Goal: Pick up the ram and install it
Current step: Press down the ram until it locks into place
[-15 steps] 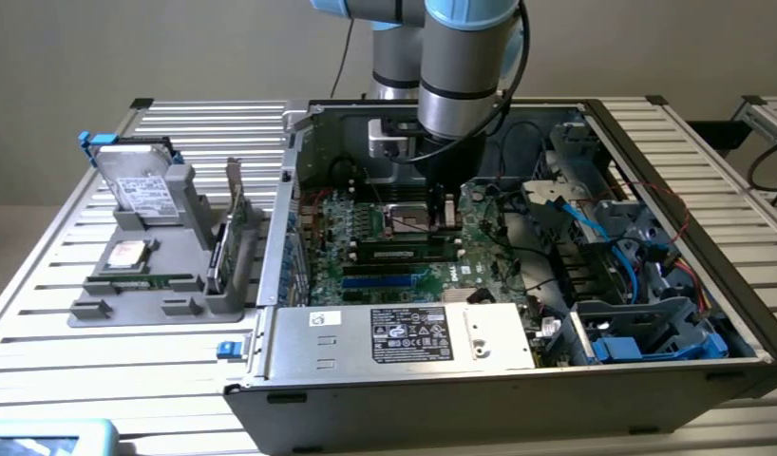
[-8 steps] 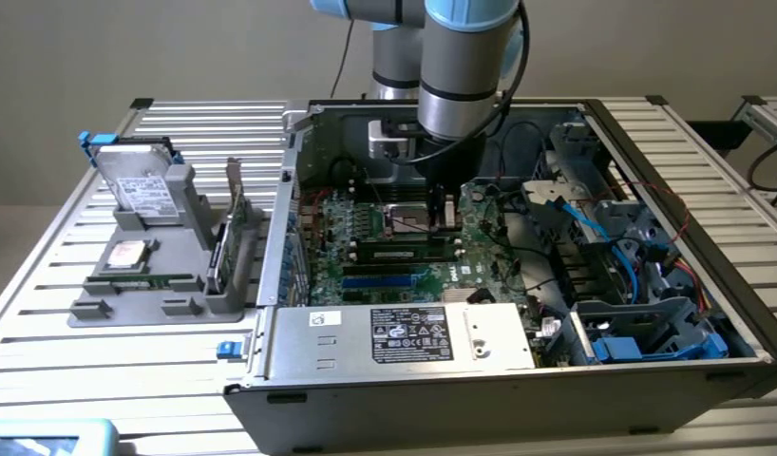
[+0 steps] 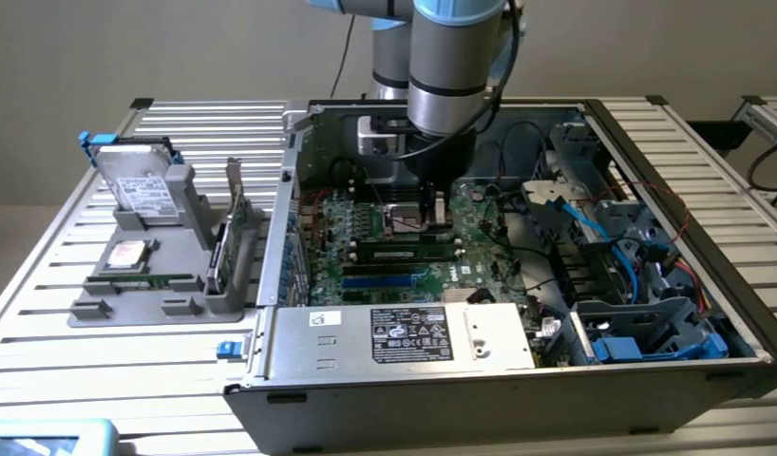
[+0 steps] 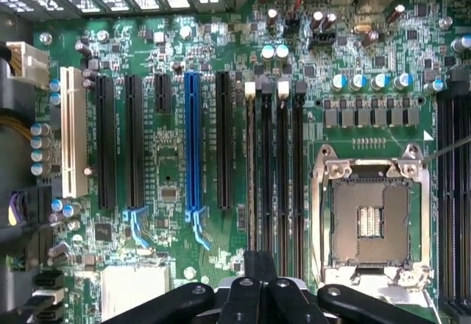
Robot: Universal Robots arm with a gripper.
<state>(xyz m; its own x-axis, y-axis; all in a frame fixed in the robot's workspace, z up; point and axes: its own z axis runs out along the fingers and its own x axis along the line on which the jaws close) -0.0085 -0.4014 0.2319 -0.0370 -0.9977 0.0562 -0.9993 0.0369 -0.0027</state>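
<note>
- One computer case [image 3: 490, 380], lying open, motherboard [image 4: 169, 118] exposed; one of four memory slots [image 4: 274, 162] beside the processor socket holds a stick, the others appear unfilled.
- One grey tray [image 3: 135, 309], at the exterior view's left, outside the case.
- One gripper [image 4: 260, 261], hanging over the motherboard, fingers drawn together, nothing seen between them.
- One ram [image 3: 145, 281], seemingly resting in its memory slot, close to the gripper.
- Judged: pick-up already done; pressing in calls for shut fingers, set on the stick's top edge.
</note>
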